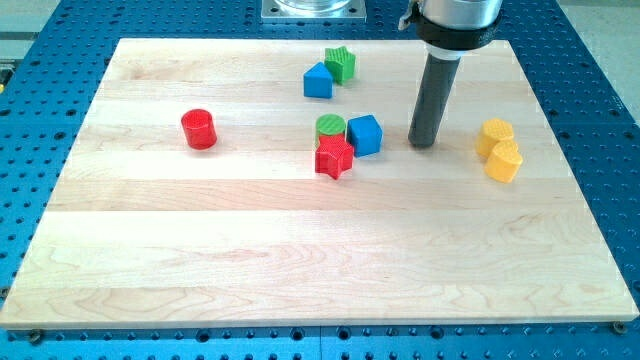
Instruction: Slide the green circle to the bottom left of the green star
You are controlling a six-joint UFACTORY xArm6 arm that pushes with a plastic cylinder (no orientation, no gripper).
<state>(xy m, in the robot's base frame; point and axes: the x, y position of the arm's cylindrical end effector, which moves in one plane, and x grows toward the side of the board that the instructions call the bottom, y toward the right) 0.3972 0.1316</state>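
Observation:
The green circle (331, 127) sits near the board's middle, touching the red star (334, 158) just below it and the blue cube (365, 134) at its right. The green star (341, 63) stands near the view's top, touching a blue triangular block (318, 81) at its lower left. My tip (423, 143) rests on the board to the right of the blue cube, a short gap away, and well to the right of the green circle.
A red cylinder (199, 129) stands at the view's left. Two yellow blocks (495, 133) (504, 160) sit together at the right. The wooden board (150, 260) lies on a blue perforated table.

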